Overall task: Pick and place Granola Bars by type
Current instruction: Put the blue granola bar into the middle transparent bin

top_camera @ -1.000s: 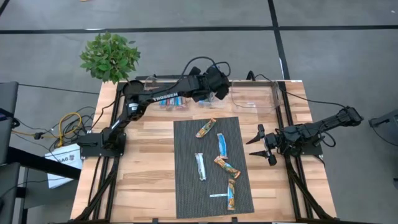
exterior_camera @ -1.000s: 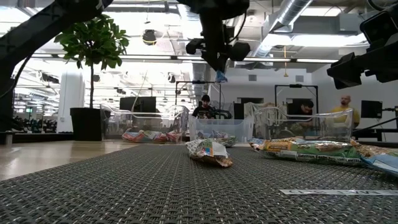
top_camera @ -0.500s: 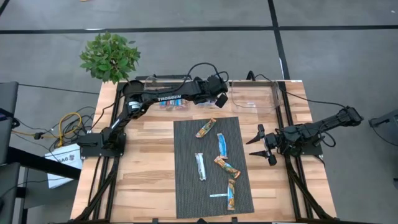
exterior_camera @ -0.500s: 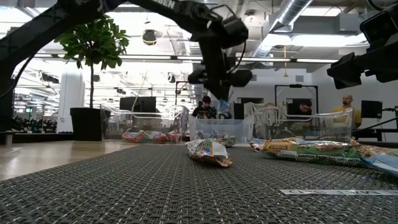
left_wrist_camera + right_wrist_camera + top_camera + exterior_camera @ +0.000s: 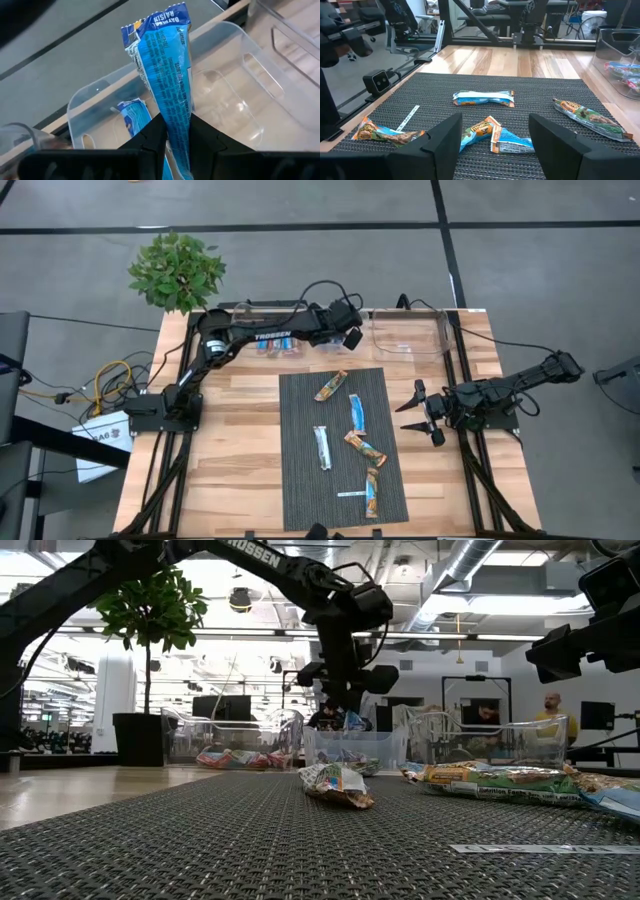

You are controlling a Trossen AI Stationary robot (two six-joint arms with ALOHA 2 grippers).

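Your blue granola bar point(image 5: 167, 85) is pinched between the left gripper's point(image 5: 177, 131) fingers, which are closed narrowly on its upper part so the wrapper hangs down out of them. It hangs over a clear bin point(image 5: 227, 107) at the far edge of the worktop point(image 5: 235, 440), and you can see another blue bar point(image 5: 134, 116) already lying inside that bin. In the low view the gripper sits just above the bin's rim.

On the dark mat point(image 5: 300, 480) you have five bars left: an orange-brown one point(image 5: 330, 385) at the far end, a blue one point(image 5: 356, 412) near the middle, a silvery white one point(image 5: 322, 447) to its left, and two more orange-brown ones point(image 5: 365, 447) point(image 5: 372, 490) towards the near right corner. A thin white strip point(image 5: 350, 494) lies beside the last of these.

Your right gripper point(image 5: 420, 412) waits at the right side of the worktop, just off the mat, fingers spread wide and holding nothing.

A potted plant point(image 5: 176, 270) stands beyond the far left corner.
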